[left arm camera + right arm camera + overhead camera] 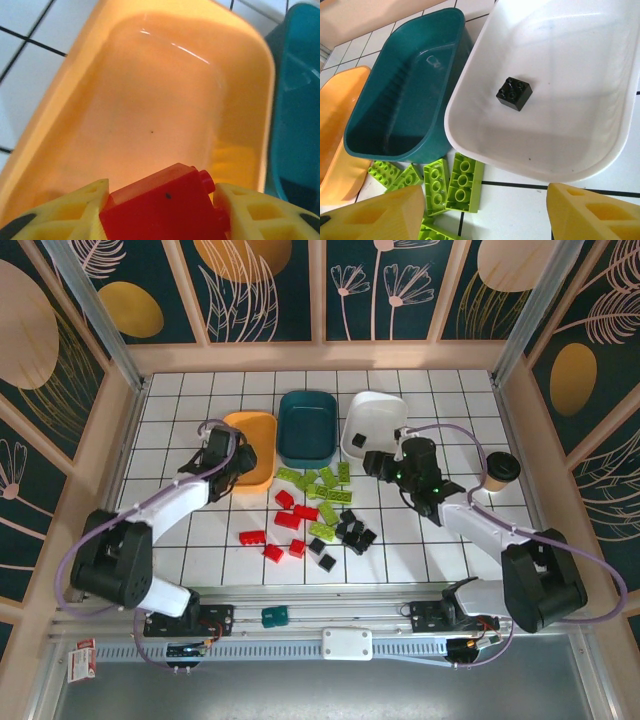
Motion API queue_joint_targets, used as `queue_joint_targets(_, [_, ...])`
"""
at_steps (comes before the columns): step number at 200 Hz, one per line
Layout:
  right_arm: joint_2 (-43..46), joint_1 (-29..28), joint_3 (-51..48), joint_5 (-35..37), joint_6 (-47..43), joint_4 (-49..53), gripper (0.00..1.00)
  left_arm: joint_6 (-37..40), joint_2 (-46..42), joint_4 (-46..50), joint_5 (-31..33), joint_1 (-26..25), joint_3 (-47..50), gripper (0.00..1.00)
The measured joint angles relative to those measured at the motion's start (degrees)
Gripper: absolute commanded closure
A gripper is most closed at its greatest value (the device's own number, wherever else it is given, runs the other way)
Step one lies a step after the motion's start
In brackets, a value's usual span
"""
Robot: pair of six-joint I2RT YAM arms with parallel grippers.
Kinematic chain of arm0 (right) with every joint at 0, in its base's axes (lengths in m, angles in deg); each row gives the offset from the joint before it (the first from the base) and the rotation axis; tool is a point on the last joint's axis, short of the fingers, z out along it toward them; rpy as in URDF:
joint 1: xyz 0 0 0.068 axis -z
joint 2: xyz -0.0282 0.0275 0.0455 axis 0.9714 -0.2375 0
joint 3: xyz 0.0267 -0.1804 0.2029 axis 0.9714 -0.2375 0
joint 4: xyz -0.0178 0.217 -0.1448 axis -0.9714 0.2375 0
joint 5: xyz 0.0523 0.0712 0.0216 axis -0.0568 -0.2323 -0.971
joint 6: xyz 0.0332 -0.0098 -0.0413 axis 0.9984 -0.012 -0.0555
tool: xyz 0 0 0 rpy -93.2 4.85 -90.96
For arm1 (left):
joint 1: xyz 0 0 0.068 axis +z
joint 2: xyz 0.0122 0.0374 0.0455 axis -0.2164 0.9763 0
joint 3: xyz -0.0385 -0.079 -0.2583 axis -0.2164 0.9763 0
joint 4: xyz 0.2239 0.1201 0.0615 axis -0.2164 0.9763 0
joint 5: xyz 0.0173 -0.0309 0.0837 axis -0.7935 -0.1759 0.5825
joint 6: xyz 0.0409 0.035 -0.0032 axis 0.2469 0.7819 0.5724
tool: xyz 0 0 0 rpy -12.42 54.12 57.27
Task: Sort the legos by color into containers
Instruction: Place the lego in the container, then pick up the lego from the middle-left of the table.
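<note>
My left gripper point(162, 212) is shut on a red lego point(165, 205), which hangs over the inside of the orange-yellow tray point(150, 100); from above, that gripper point(228, 462) sits at the tray's point(255, 445) left rim. My right gripper point(485, 210) is open and holds nothing, low over the tiles just in front of the white tray point(570, 125), beside lime green legos point(462, 182). One black lego point(514, 92) lies in the white tray. The dark teal tray point(400, 100) holds nothing. Loose green point(325, 485), red point(285, 520) and black point(352, 532) legos lie mid-table.
A brown paper cup with a black lid point(500, 470) stands right of my right arm. A small teal block point(274, 616) sits on the front rail. Wooden walls border the tiled table on three sides.
</note>
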Motion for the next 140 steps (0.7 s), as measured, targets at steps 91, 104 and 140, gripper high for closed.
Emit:
queue_joint_targets(91, [4.0,0.0,-3.0,0.0,0.8,-0.1,0.34,0.7,-10.9,1.3,-3.1,-2.5,0.3,0.16])
queue_joint_targets(104, [4.1,0.0,-3.3,-0.1,0.9,-0.3,0.34,0.7,-16.5,3.1,-2.4,-5.2,3.6,0.15])
queue_joint_targets(140, [4.0,0.0,-4.7,-0.3,1.2,-1.4,0.34,-1.5,-27.9,8.0,-2.1,-10.4,15.0,0.13])
